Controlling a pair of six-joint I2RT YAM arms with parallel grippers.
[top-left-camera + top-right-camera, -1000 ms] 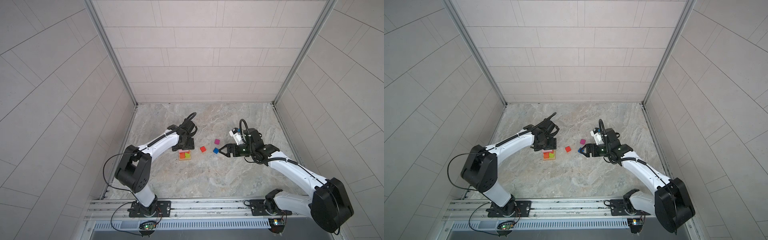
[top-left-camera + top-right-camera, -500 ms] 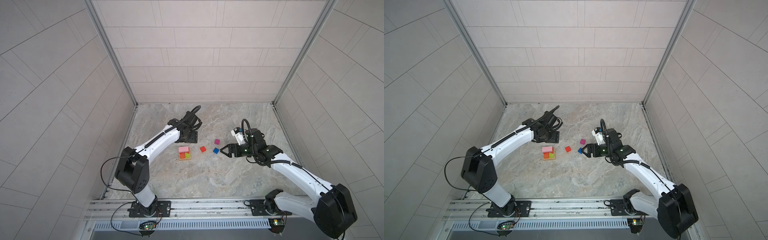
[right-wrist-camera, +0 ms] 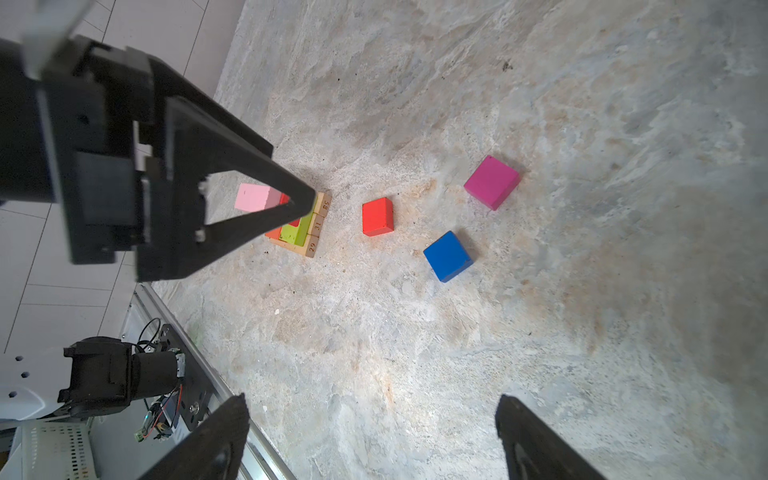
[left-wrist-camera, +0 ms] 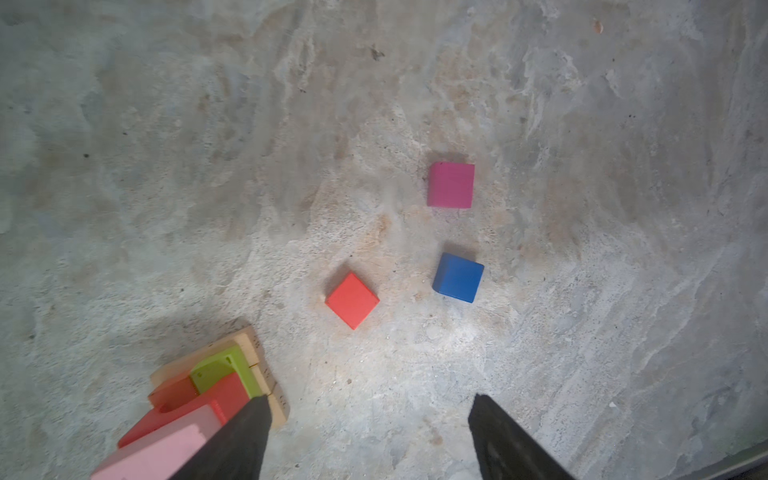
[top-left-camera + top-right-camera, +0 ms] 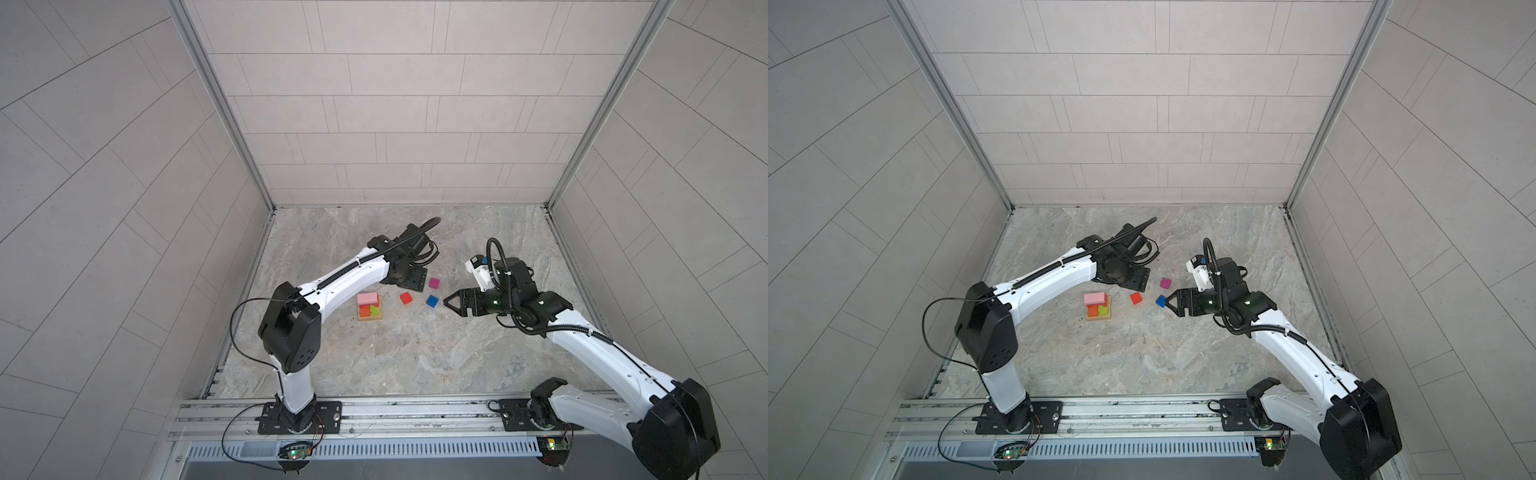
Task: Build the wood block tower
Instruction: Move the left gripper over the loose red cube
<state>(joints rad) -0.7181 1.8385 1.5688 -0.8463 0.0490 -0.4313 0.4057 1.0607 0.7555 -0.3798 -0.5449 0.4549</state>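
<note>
The tower stands left of the floor's middle: tan bars at the bottom, orange and lime oblongs on them, a red piece and a pink oblong on top. Three cubes lie loose to its right: red, blue and magenta. My left gripper hangs open and empty behind the red cube, just left of the magenta one. My right gripper is open and empty, just right of the blue cube, pointing at it.
Grey tiled walls close in the stone floor on three sides. A metal rail carrying both arm bases runs along the front edge. In the right wrist view, one of the left gripper's fingers partly hides the tower, and a white perforated basket sits beyond the rail.
My left gripper has lifted off the tower and swung back and right, leaving the pink oblong on top. The right gripper has drawn back slightly from the blue cube.
</note>
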